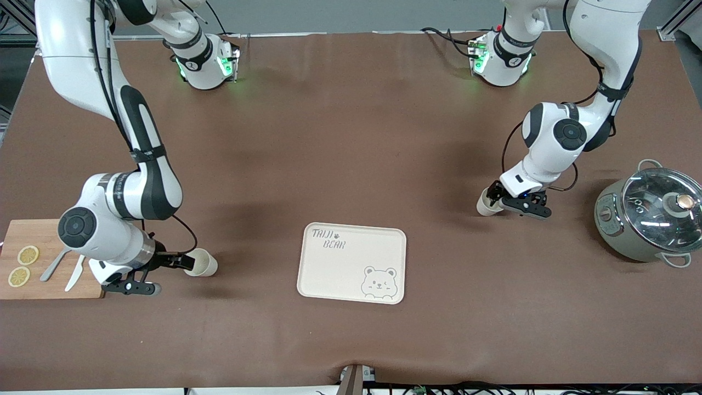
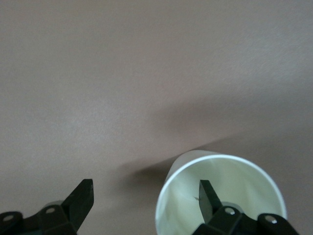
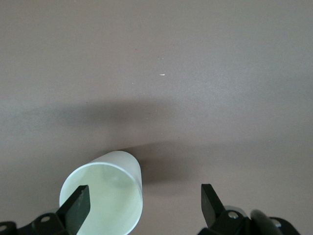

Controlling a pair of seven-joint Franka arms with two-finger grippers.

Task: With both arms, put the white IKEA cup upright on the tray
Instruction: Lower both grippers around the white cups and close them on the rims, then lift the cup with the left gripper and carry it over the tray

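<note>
Cutting board (image 1: 52,263), lemon slices (image 1: 23,265), pot (image 1: 647,216).

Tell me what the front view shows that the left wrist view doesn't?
Only the front view shows the cream-white rectangular tray, the grey pot with a glass lid, the wooden cutting board with lemon slices, the right gripper and a second white cup. Only the left wrist view looks into the white plastic cup, with one finger inside its rim. Both show the left gripper, that cup and the brown table.
</note>
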